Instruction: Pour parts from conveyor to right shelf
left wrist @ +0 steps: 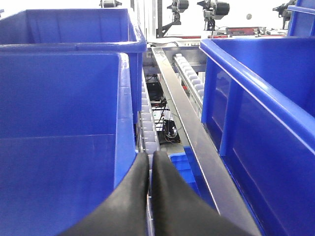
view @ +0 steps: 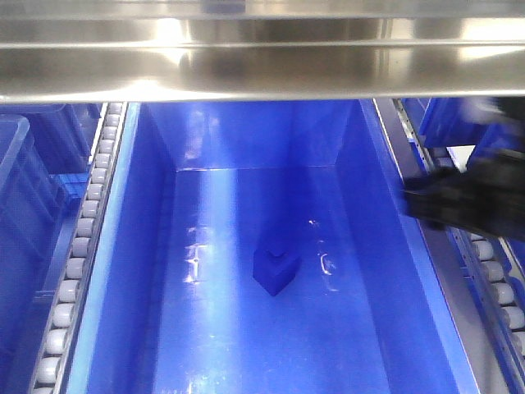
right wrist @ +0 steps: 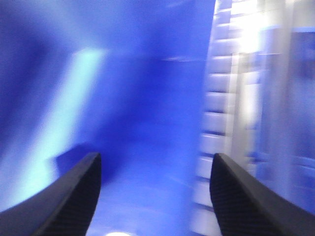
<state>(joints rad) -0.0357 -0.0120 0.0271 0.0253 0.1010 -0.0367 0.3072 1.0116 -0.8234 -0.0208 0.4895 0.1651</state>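
On the bin floor, mid-shelf, one blue part lies alone, a corner pointing toward the camera; no clear long axis, stud not discernible. Right gripper has fingers wide apart with nothing between, view blurred, over blue bin interior beside a roller rail; in the front view it shows as a dark blur at the bin's right rim. Left gripper fingers pressed together, empty, between two bins above a steel rail.
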